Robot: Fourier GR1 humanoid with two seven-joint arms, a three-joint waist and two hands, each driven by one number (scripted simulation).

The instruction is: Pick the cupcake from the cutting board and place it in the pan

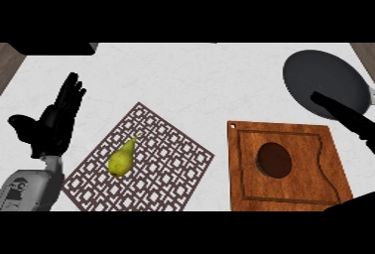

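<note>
The cupcake [275, 159] shows from above as a dark brown oval in the middle of the wooden cutting board [293, 191] at the lower right. The dark grey pan [322, 74] lies behind the board at the upper right, and its light handle [345, 120] points toward the right edge of the view. My left hand [53, 126] rests open at the left edge, fingers up, far from the board. My right hand shows as a black shape [355, 202] at the lower right edge, beside the board's near right corner, and a long black shape over the pan's lower part.
A yellow-green pear [122, 158] lies on a brown patterned mat [164, 154] left of the board. A black object [51, 47] sits at the counter's far left corner. White counter top [190, 79] stretches between mat and pan.
</note>
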